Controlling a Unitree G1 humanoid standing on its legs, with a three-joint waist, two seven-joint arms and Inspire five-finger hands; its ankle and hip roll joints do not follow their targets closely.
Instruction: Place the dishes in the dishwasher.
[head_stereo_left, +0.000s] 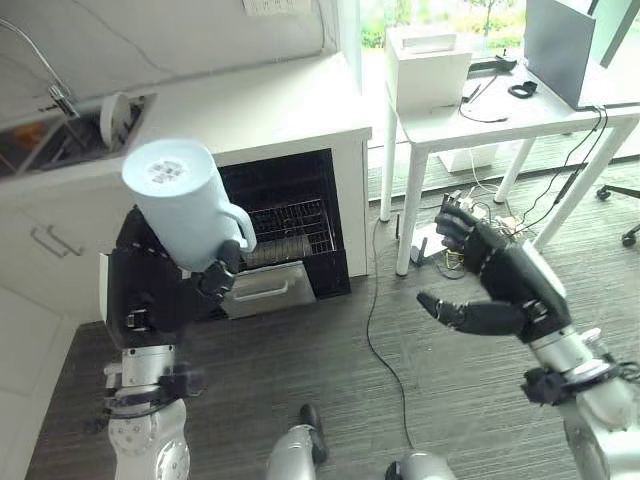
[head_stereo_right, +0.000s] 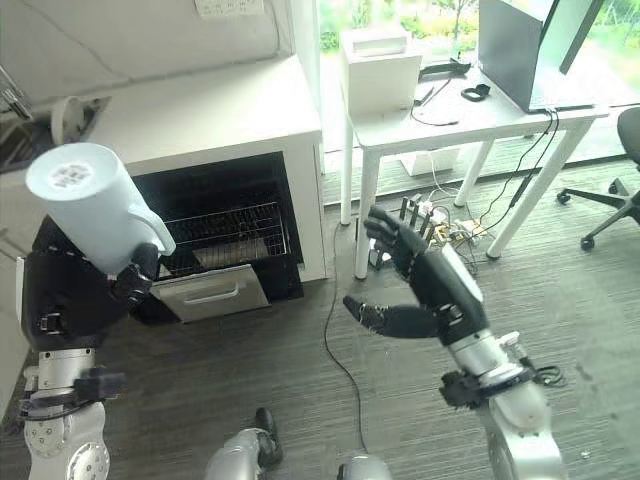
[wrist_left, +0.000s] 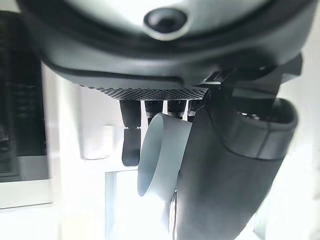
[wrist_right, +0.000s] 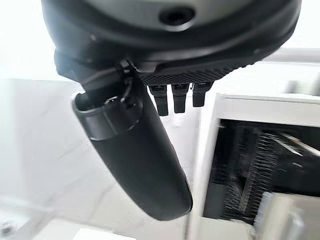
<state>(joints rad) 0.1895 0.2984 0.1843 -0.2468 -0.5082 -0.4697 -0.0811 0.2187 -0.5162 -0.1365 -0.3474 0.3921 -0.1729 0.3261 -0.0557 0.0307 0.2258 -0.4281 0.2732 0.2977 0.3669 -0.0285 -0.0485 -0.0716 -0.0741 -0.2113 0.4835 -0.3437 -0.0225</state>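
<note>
Under the white counter (head_stereo_left: 270, 105) the dishwasher (head_stereo_left: 285, 235) stood open, its wire rack (head_stereo_left: 290, 228) showing. Left hand (head_stereo_left: 215, 275) gripped a pale blue mug (head_stereo_left: 185, 200) by its body (bottom facing up) in front of it. Right hand (head_stereo_left: 495, 280) hung spread and empty above the floor.

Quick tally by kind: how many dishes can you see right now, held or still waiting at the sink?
Pale blue handled mug, held upside down in the left hand: 1
White round plate, standing on edge at the sink: 1
Total: 2
</note>
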